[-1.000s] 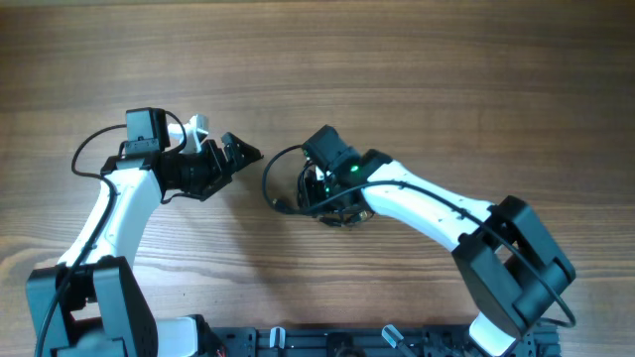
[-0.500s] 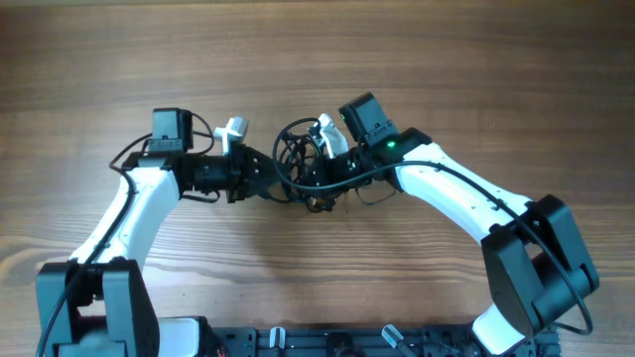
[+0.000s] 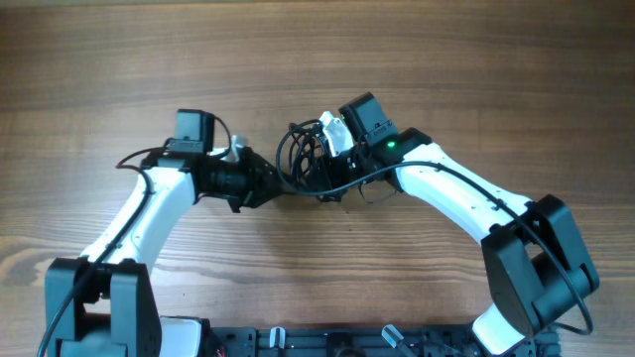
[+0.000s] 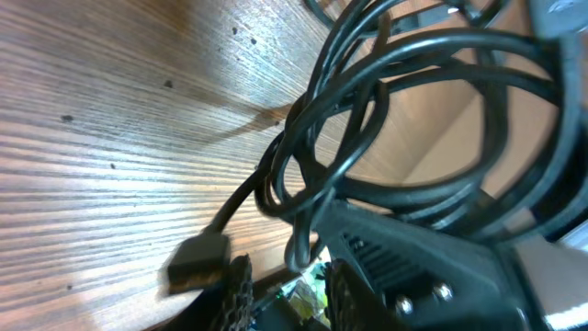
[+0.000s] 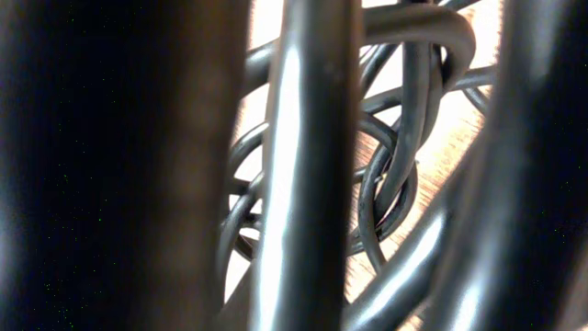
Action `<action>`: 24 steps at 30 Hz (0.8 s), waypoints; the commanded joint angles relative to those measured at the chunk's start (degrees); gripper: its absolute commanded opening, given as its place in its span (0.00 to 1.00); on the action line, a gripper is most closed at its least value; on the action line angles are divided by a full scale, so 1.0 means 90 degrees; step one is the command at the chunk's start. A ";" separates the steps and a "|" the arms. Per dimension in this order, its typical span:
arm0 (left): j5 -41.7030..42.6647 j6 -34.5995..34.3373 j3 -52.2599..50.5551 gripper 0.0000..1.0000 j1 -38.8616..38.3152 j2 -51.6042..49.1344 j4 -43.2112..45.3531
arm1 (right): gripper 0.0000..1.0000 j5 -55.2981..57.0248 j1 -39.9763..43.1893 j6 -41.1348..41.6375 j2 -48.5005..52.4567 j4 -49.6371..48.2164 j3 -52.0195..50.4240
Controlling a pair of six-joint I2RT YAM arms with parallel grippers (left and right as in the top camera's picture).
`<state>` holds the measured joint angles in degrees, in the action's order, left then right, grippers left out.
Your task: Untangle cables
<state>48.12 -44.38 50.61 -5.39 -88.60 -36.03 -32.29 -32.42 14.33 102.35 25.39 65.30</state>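
We see the cables [image 3: 301, 159] bunched at the middle of the table [image 3: 317, 50]. The right gripper [image 3: 319, 180] is clamped on the bundle. The left gripper [image 4: 289, 292] has jaws narrowly apart with 1 loop dipping between them — gripped or not, we cannot tell. If we pull apart now, crossed strands could cinch tighter — or the loop could slip out.

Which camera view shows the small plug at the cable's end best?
The left wrist view: the plug shows clearly against the wood. Overhead shows only the cables as a bundle; right wrist, only blurred loops.
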 commanded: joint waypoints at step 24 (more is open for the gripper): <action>-0.1462 -0.1421 -0.0017 0.04 -0.0984 0.0063 0.0702 | 0.04 0.0109 -0.0068 -0.0461 -0.0155 -0.0073 0.0063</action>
<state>37.10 -56.29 50.57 -14.33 -88.58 -30.13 -30.15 -32.80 11.40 102.35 25.19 65.28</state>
